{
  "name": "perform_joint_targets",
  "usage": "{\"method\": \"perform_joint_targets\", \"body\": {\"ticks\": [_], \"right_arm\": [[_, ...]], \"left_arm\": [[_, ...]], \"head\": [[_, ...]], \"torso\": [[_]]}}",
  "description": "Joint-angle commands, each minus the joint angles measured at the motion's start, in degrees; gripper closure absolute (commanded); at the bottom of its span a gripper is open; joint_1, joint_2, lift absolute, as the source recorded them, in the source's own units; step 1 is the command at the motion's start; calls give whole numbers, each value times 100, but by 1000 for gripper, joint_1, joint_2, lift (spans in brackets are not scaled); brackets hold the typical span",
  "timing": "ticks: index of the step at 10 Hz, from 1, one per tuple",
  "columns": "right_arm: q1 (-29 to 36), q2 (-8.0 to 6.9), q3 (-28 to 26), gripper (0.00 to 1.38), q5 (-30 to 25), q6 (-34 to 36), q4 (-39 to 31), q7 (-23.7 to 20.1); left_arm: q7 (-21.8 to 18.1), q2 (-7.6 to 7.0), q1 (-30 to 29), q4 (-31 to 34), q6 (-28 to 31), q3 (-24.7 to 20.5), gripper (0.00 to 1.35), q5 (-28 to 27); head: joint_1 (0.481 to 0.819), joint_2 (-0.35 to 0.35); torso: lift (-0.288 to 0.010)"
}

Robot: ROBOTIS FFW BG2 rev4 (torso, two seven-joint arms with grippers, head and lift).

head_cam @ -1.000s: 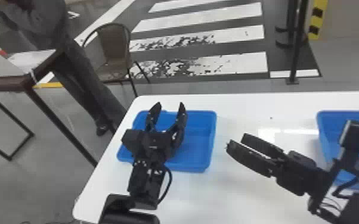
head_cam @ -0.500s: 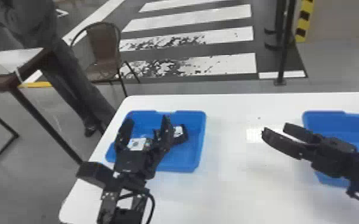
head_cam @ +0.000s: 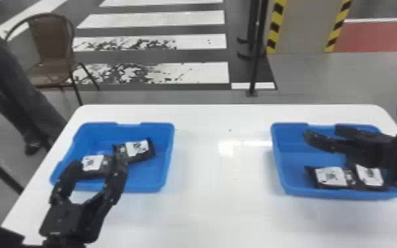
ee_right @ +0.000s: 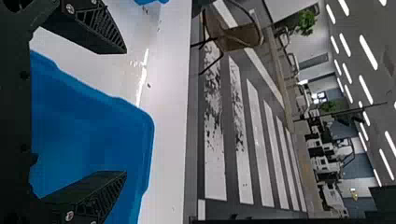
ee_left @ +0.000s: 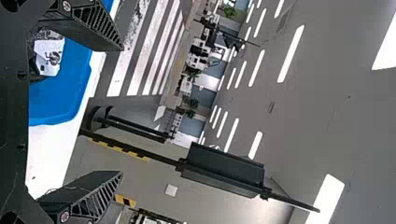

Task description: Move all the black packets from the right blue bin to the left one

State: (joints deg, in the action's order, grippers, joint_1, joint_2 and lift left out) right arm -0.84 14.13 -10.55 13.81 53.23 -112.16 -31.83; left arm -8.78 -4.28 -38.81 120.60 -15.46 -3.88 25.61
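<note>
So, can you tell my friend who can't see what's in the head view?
Two black packets show in the left blue bin and two more in the right blue bin, on a white table. The left gripper and right gripper are open, one above each bin. A brown chair stands behind.

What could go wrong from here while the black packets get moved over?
In the right blue bin, two black packets lie close together, so the right gripper might snag both. They're also near the wall closest to the robot, which its fingers could bump. The left gripper, open by the left bin's packets, might obstruct a drop there.
</note>
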Motion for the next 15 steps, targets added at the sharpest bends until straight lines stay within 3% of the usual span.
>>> {"method": "perform_joint_targets", "body": {"ticks": [1, 4, 6, 9, 15], "right_arm": [[-113, 11, -259, 102, -810, 709, -477, -43], [-254, 37, -362, 104, -1816, 2017, -899, -482], [-43, -15, -419, 105, -1884, 2608, -1110, -412], [70, -77, -419, 113, -1747, 2579, -688, -104], [-422, -86, -76, 117, -1598, 2158, 338, 115]], "left_arm": [[-10, 15, -56, 139, 55, -12, 90, 67], [-71, 33, -42, 153, 69, -35, 90, 67], [-80, 41, -28, 153, 83, -69, 90, 90], [-141, 41, -14, 153, 167, -92, 90, 90], [-194, 50, 14, 153, 294, -149, 94, 78]], "head": [[695, 21], [695, -62], [695, -90], [695, -103], [695, -93]], "torso": [[-140], [-140], [-140], [-140], [-140]]}}
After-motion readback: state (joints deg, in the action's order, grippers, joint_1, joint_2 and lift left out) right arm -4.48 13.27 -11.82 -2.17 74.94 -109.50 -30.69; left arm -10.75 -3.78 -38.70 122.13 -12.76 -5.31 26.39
